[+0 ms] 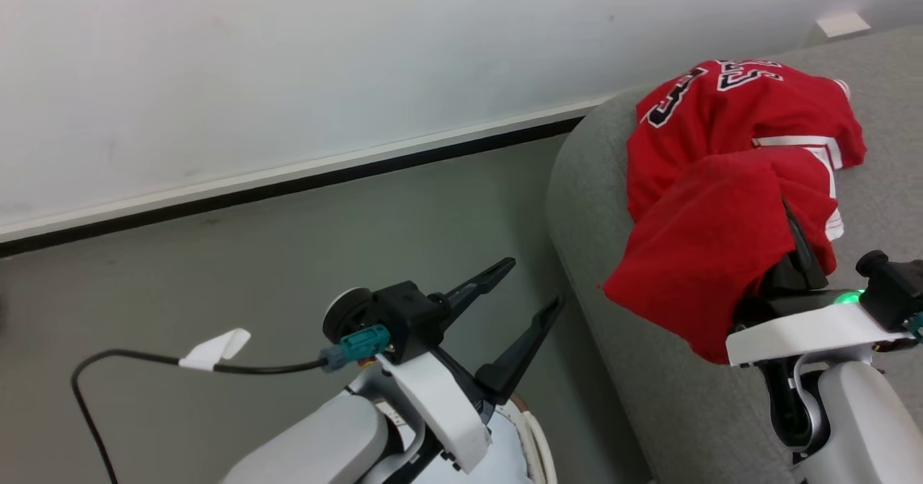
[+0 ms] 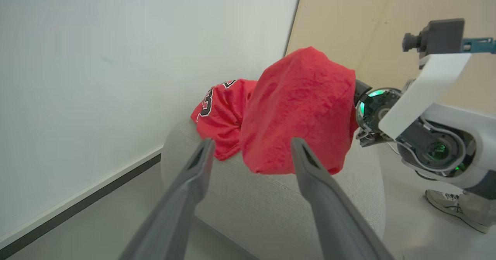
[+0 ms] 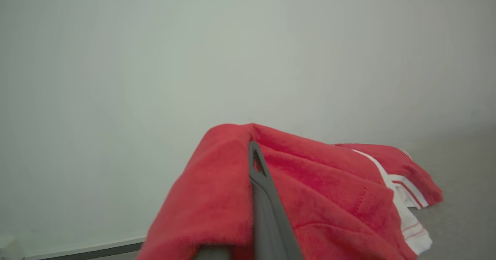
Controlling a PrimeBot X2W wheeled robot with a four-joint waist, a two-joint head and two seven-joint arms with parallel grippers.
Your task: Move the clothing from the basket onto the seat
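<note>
Clothing, red jersey pieces with white trim, lies heaped on the rounded end of the grey seat. One piece drapes like a hood over the right gripper, whose jaws are pinched together, seemingly on a fold of it (cloth hides the pinch itself). The left gripper hangs spread wide and empty over the floor beside the seat. The fabric looks light, soft and limp, likelier to snag on fingers than to slip. A bunched fold or the white-banded hem should give the surest hold.
</note>
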